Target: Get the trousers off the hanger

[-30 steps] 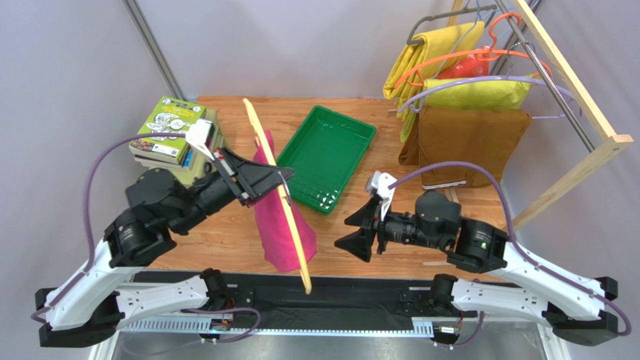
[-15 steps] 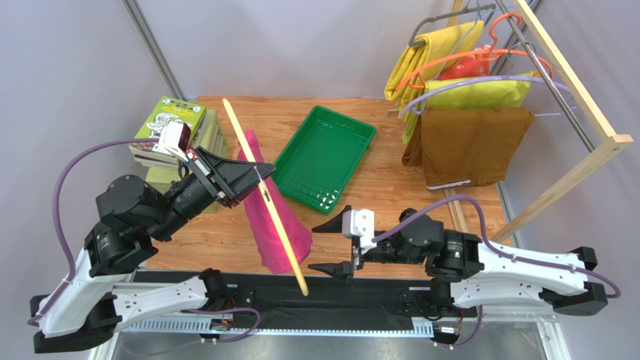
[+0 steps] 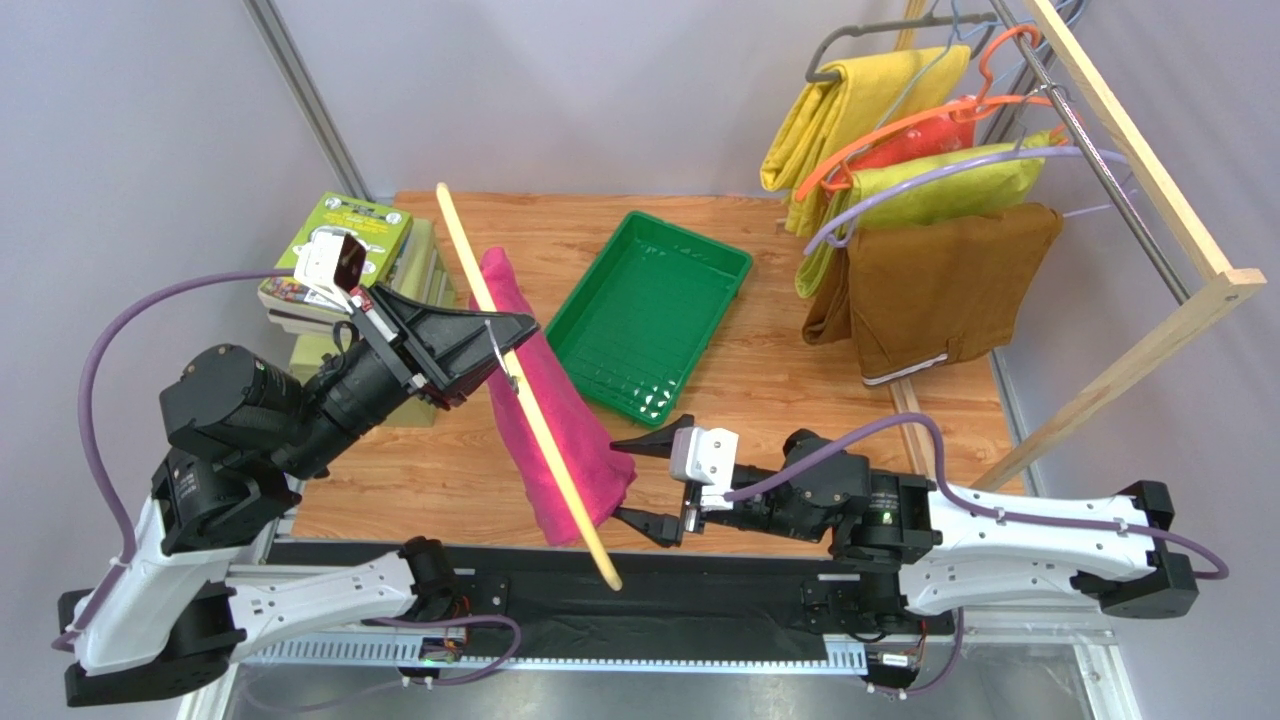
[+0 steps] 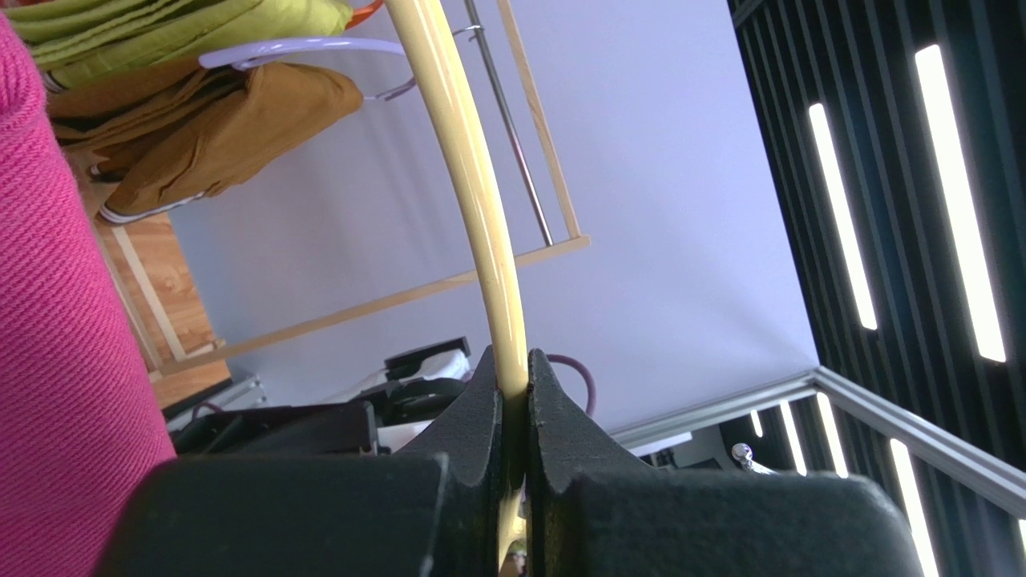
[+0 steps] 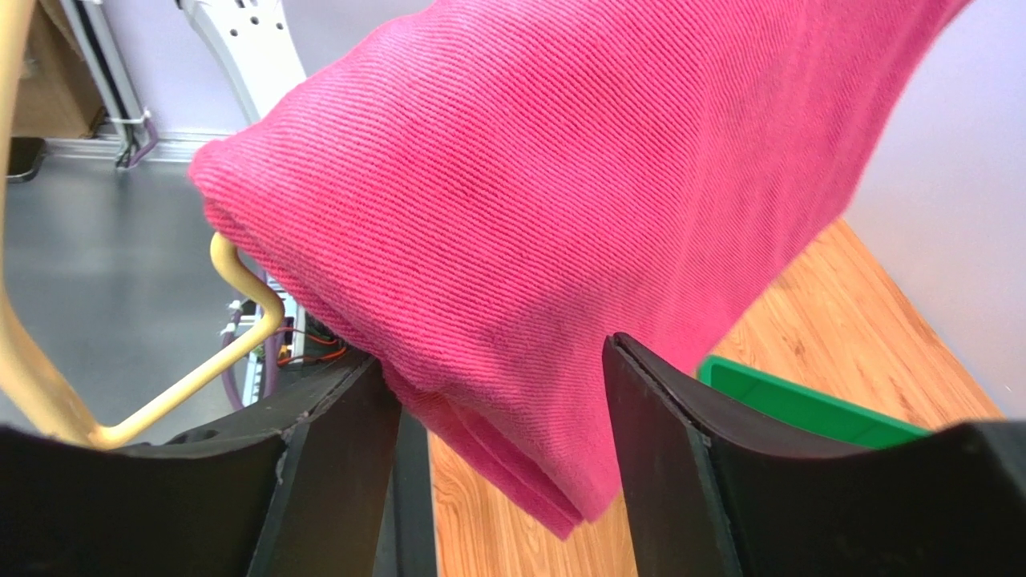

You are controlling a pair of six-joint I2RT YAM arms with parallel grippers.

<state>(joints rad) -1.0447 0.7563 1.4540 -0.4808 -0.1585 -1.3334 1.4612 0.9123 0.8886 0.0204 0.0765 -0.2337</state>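
I am clamping my left gripper (image 4: 512, 397) on the pale cream-yellow curved plastic hanger (image 4: 472, 180), raised at near left, while my right gripper (image 5: 500, 361) is standing, jaws spread, around the bright magenta-pink folded fabric trousers (image 5: 542, 241) draped over it; removal judged not yet begun.

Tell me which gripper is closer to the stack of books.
Left. The left gripper, shut on the hanger, is close beside the books. The right gripper, open around the trousers' lower edge, is farther off, near the table's front edge.
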